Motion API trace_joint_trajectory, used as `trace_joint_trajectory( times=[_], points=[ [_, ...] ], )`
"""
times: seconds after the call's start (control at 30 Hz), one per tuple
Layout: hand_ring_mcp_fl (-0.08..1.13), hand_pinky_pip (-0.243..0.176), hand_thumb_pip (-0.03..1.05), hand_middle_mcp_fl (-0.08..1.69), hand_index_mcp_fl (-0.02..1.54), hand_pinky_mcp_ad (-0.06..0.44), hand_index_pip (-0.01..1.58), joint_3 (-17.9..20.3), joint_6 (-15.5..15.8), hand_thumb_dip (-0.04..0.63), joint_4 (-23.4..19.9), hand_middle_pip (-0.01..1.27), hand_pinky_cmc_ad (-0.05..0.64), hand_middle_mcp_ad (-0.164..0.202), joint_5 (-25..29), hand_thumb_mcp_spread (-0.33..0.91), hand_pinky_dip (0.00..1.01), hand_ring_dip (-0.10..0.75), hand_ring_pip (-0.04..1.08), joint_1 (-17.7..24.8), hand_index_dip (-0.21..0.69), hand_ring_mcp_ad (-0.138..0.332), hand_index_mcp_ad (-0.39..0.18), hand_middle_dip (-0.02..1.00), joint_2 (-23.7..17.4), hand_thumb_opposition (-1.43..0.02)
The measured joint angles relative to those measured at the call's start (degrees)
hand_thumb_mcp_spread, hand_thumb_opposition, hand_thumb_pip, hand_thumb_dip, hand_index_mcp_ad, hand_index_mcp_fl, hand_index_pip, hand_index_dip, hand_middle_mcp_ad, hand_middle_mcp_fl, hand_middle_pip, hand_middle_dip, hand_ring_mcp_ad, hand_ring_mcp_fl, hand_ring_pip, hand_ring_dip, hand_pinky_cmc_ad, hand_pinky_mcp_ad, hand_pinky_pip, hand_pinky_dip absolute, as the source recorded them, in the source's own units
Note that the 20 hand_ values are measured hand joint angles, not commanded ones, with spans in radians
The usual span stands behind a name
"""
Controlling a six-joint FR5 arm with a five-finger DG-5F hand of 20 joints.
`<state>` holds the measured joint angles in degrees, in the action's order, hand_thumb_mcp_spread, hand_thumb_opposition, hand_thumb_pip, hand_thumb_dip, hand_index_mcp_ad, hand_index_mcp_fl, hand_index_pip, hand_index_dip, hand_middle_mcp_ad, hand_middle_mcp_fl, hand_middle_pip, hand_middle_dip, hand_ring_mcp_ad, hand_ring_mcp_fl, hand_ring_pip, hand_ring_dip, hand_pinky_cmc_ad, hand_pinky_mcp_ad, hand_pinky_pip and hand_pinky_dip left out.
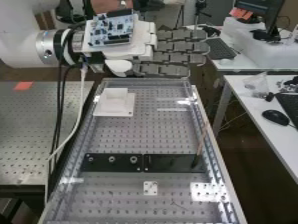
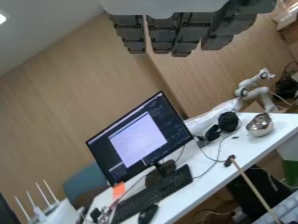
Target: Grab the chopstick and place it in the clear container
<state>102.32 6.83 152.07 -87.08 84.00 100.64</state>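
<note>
The hand (image 1: 174,52) is level above the bench's far end in the high view, its fingers straight and pointing to the view's right, with nothing held. In the wrist view the hand (image 2: 176,32) shows dark, extended fingers. A thin brown chopstick (image 1: 201,142) stands slightly tilted at the right end of the black plate, its lower end at a dark spot there. Below the hand, toward the bench's far left, sits a pale square box-like piece (image 1: 115,103) on a flat base; whether it is the clear container I cannot tell.
The black plate (image 1: 113,162) with round fittings crosses the perforated bench (image 1: 126,200). Transparent walls edge the bench. Cables hang down its left side. On the right, a white table (image 1: 256,117) holds a mouse and keyboard. A monitor (image 2: 138,140) and metal bowl (image 2: 260,125) stand beyond the hand.
</note>
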Motion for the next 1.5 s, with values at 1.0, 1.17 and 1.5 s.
trace_joint_trajectory(
  times=[1.0,1.17,1.5],
  points=[
    [0.13,-0.089,0.83,0.31,0.32,0.094,0.58,-4.3,-25.8,0.340,-13.8,0.13,0.072,0.072,13.4,0.37,0.14,0.126,0.05,-2.2,0.257,0.145,0.024,0.56,19.4,-0.71],
    [0.18,-0.093,0.83,0.39,0.40,0.094,0.68,-5.4,-26.5,0.354,-12.4,0.16,0.091,0.068,12.9,0.38,0.14,0.120,0.05,-2.4,0.232,0.147,0.024,0.56,20.8,-0.75],
    [0.25,-0.079,0.82,0.44,0.44,0.094,0.71,-8.2,-29.6,0.354,-8.4,0.21,0.126,0.072,12.2,0.41,0.14,0.150,0.05,-2.8,0.194,0.143,0.026,0.57,24.6,-0.77]
  ],
)
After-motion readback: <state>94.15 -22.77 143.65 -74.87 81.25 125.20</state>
